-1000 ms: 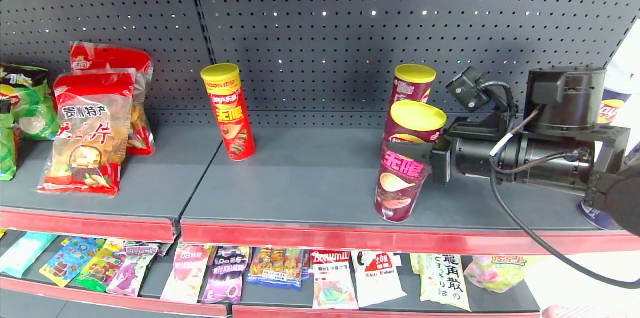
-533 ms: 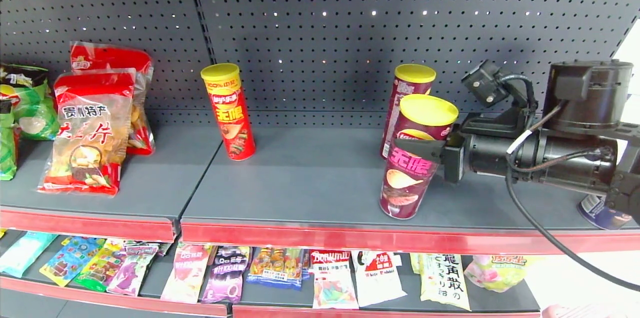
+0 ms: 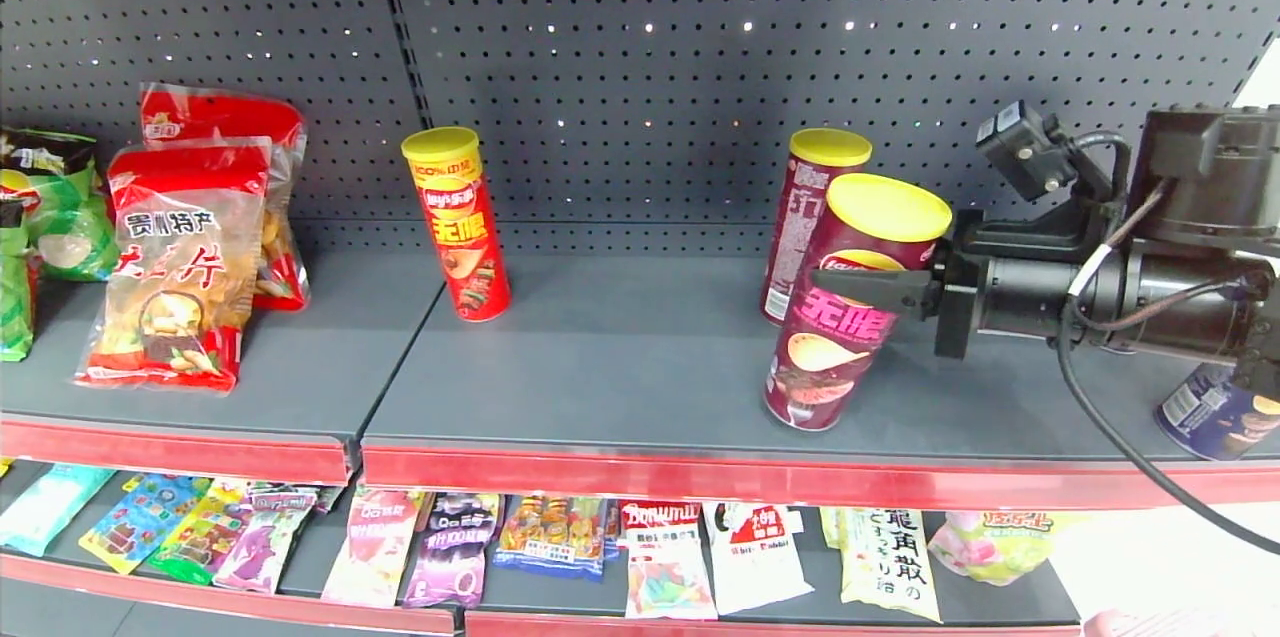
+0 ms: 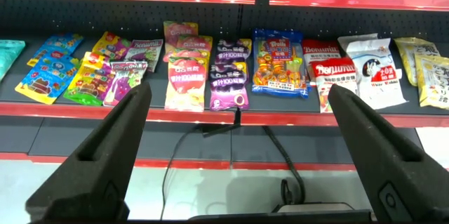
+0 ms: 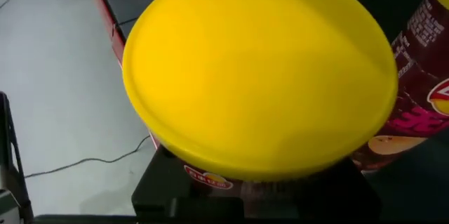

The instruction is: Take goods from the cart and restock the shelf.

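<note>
My right gripper (image 3: 882, 289) is shut on a maroon chip can (image 3: 835, 347) with a yellow lid (image 5: 259, 69). The can is tilted, its top leaning right, its base low at the front of the grey shelf (image 3: 620, 357). Whether the base touches the shelf I cannot tell. A second maroon can (image 3: 800, 217) stands upright just behind it and also appears beside the lid as the second can (image 5: 417, 97). A red can (image 3: 458, 222) stands upright at mid shelf. My left gripper (image 4: 235, 154) is open, low down, facing the lower shelf's snack packets (image 4: 224, 73).
Snack bags (image 3: 175, 257) lean at the shelf's left end. A blue can (image 3: 1210, 412) sits at the far right behind my right arm. Bare shelf lies between the red can and the maroon cans. Several packets (image 3: 660, 547) line the shelf below. A red lip (image 3: 700, 477) edges the front.
My right arm has shifted to the right with the maroon can. The can's top has swung further right and it leans more than before.
</note>
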Tool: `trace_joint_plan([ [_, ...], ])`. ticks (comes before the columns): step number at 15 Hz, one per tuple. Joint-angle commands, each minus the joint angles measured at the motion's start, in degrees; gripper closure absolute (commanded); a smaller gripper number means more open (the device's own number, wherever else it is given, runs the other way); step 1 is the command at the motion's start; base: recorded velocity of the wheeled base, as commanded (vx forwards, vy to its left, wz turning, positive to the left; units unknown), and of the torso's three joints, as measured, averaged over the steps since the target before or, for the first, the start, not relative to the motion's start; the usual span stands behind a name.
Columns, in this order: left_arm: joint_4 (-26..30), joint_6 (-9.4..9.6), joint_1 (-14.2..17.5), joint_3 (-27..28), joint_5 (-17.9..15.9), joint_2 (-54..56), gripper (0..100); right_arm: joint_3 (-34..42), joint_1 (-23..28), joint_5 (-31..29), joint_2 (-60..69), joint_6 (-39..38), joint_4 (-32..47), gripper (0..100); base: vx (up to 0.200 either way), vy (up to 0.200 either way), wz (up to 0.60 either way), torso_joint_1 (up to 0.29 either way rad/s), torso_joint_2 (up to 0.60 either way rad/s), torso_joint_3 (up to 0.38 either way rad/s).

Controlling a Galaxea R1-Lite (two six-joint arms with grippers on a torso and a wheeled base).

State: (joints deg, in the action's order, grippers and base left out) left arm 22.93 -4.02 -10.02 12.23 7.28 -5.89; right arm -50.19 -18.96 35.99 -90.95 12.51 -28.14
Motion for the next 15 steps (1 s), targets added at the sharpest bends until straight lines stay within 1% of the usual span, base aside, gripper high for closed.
trace_joint_plan([
  [1,0.0,-0.02,0.0,0.0,0.0,-0.1,0,-0.6,1.8,1.5,-2.1,2.3,0.0,100,0.000,0.000,0.00,0.000,0.00,0.000],
  [3,0.0,-0.02,0.0,0.0,0.0,-0.1,0,-0.5,2.6,3.1,-2.6,3.9,0.3,100,0.000,0.000,0.00,0.000,0.00,0.000],
  [7,0.0,-0.02,0.0,0.0,0.0,-0.1,0,-0.3,2.7,7.0,-3.4,4.0,0.5,100,0.000,0.000,0.00,0.000,0.00,0.000],
  [15,0.0,0.07,0.0,0.0,0.0,-0.1,0,-0.2,2.6,7.5,-4.9,5.7,0.5,100,0.000,0.000,0.00,0.000,0.00,0.000],
])
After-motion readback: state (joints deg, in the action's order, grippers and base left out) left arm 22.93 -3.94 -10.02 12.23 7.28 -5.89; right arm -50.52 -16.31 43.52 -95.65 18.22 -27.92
